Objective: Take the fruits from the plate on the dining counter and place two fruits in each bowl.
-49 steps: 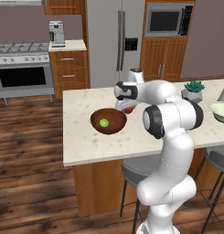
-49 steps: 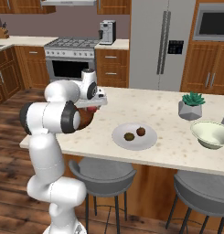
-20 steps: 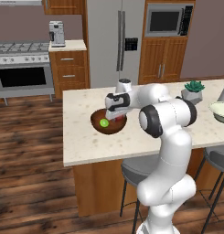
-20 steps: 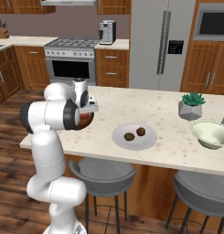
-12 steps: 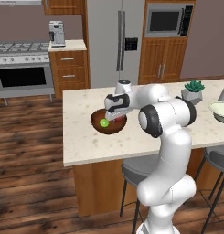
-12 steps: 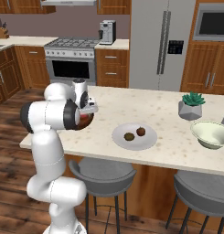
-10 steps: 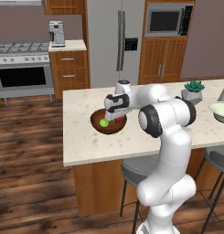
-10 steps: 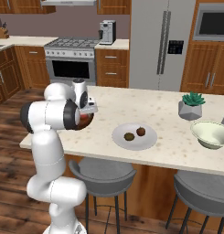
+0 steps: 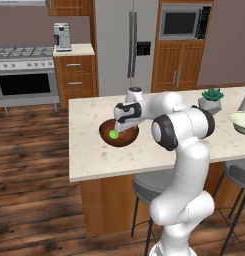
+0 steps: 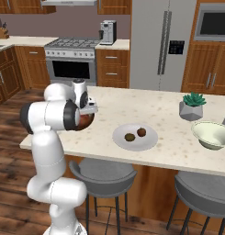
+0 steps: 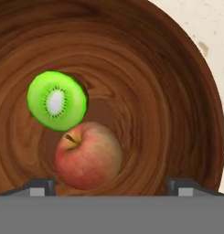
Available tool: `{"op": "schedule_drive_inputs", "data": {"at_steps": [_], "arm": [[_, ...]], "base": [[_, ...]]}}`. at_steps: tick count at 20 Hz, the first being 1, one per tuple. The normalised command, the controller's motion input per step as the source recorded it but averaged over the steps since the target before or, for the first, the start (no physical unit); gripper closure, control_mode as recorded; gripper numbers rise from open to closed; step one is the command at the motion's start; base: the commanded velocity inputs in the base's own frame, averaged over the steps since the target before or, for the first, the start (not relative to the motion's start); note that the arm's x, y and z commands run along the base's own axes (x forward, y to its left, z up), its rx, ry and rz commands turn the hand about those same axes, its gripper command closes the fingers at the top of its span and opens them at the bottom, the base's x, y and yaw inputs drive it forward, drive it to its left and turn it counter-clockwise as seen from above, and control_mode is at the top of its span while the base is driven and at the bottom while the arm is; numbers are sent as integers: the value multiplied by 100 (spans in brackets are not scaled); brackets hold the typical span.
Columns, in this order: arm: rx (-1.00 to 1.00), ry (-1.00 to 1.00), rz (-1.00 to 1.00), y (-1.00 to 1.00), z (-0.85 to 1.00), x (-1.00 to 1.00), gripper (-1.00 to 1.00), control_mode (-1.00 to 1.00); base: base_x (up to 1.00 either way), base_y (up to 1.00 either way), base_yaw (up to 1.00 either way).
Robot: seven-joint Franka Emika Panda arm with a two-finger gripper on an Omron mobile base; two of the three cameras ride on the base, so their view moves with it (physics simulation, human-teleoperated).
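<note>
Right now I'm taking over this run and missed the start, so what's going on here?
The arm is sorting fruit into bowls. Its gripper hangs open over the brown bowl, which holds a green kiwi half and a red apple touching it. Two fruits remain on the plate, and the pale bowl looks empty.

A dark reddish-brown wooden bowl [image 11: 145,82] sits on the cream speckled surface [image 9: 94,155] and holds a bright green kiwi half [image 11: 57,100], cut face up, touching a red apple [image 11: 89,155] at its 5 o'clock. The flat pale plate [image 10: 135,137] carries two fruits [image 10: 135,134] side by side. At the plate's 3 o'clock stands the glossy cream-green bowl [image 10: 211,135].
</note>
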Motion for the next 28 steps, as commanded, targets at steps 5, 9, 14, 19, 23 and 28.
{"op": "schedule_drive_inputs", "data": {"at_steps": [5, 9, 14, 19, 23, 28], "arm": [[0, 0, 1, -1, 38, -12, -100, -100], [0, 0, 0, -19, 57, -33, -100, -100], [0, 2, -2, -39, 48, -39, -100, -100], [0, 2, -13, -65, 13, -52, -100, -100], [0, 5, -20, -74, 2, -54, -100, -100], [0, 8, -26, -73, 0, -46, -100, -100]], "base": [[0, 0, 0], [0, 0, 0], [0, 0, 0], [0, 0, 0], [0, 0, 0], [0, 0, 0]]}}
